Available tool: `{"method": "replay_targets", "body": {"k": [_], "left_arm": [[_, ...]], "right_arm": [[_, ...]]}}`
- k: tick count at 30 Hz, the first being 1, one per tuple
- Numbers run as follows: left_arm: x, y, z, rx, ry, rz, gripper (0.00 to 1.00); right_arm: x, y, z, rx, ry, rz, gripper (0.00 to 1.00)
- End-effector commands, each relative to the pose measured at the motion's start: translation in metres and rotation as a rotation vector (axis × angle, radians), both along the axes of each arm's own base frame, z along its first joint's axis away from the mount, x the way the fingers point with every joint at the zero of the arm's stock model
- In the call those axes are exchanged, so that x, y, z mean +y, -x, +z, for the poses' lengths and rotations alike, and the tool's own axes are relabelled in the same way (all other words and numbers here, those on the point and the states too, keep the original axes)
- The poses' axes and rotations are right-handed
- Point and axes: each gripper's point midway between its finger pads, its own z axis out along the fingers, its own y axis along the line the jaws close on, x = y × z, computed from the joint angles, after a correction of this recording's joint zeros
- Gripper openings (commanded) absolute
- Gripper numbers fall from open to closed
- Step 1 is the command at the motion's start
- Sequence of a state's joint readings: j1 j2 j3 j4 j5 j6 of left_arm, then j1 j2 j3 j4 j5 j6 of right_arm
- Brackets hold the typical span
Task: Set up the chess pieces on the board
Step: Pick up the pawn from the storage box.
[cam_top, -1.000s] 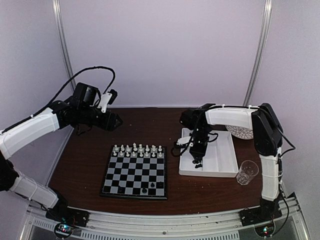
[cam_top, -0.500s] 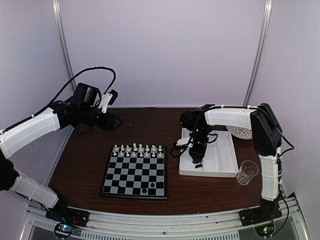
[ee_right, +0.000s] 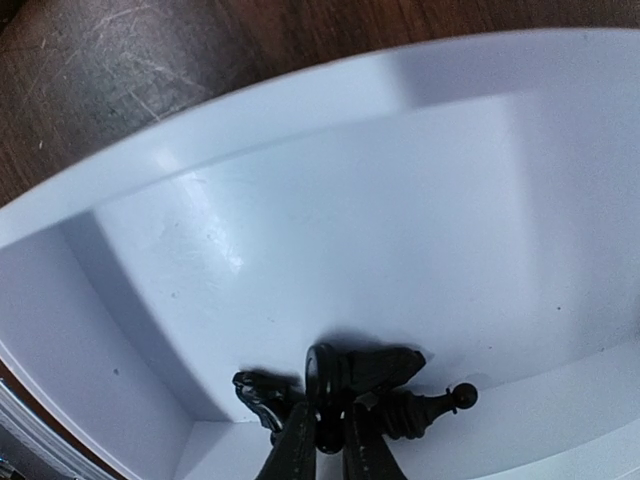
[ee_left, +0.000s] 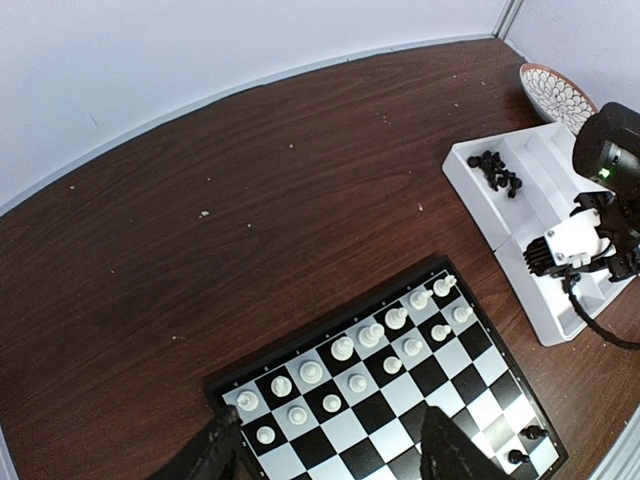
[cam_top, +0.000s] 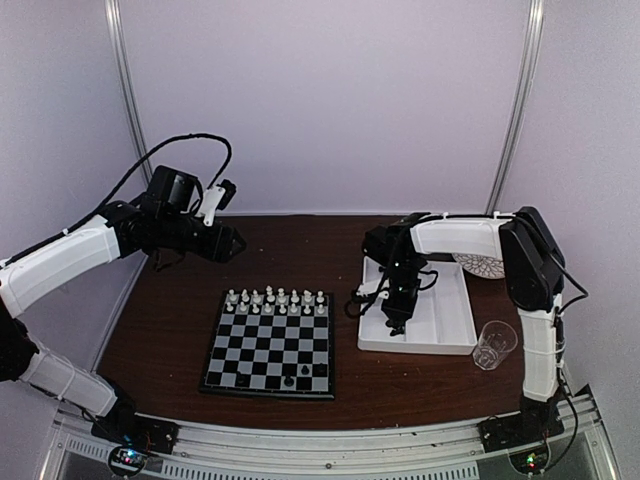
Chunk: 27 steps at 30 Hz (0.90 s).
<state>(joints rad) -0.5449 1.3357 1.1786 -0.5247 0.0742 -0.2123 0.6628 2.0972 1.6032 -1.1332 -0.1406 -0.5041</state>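
Note:
The board (cam_top: 262,352) lies mid-table with two rows of white chess pieces (cam_top: 276,301) along its far side and a few black pieces (cam_top: 290,380) near its front edge. In the right wrist view, my right gripper (ee_right: 328,428) reaches down into the white divided tray (ee_right: 350,200), shut on a black chess piece (ee_right: 322,378). Two more black pieces, a knight (ee_right: 256,392) and one lying on its side (ee_right: 428,408), touch it. My left gripper (ee_left: 335,455) hovers open above the board's (ee_left: 400,400) far left part, holding nothing.
The tray (cam_top: 447,312) stands right of the board, and a pile of black pieces (ee_left: 498,172) sits in its far compartment. A clear glass cup (cam_top: 494,343) is by the tray's near right corner. A patterned dish (cam_top: 480,264) lies behind it.
The right gripper's jaws have narrowed onto the black piece in the tray, and its wrist has shifted slightly right. The left arm has not moved.

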Motion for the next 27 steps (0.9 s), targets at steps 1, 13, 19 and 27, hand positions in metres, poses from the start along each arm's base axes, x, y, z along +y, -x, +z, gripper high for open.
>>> {"method": "replay_targets", "body": {"k": [1, 13, 19, 27], "left_arm": [[-0.004, -0.006, 0.01, -0.021, 0.033, 0.0, 0.61], [-0.004, -0.008, 0.007, -0.016, 0.023, 0.003, 0.61], [-0.002, -0.01, 0.003, -0.013, 0.009, 0.013, 0.61], [0.001, -0.013, -0.001, -0.014, -0.014, 0.027, 0.61]], "right_arm": [[-0.001, -0.001, 0.012, -0.017, -0.017, -0.015, 0.11], [0.013, 0.006, 0.08, -0.106, -0.11, 0.036, 0.06], [0.042, 0.025, 0.104, -0.15, -0.159, 0.151, 0.06], [0.123, 0.066, 0.118, -0.181, -0.203, 0.394, 0.06]]}}
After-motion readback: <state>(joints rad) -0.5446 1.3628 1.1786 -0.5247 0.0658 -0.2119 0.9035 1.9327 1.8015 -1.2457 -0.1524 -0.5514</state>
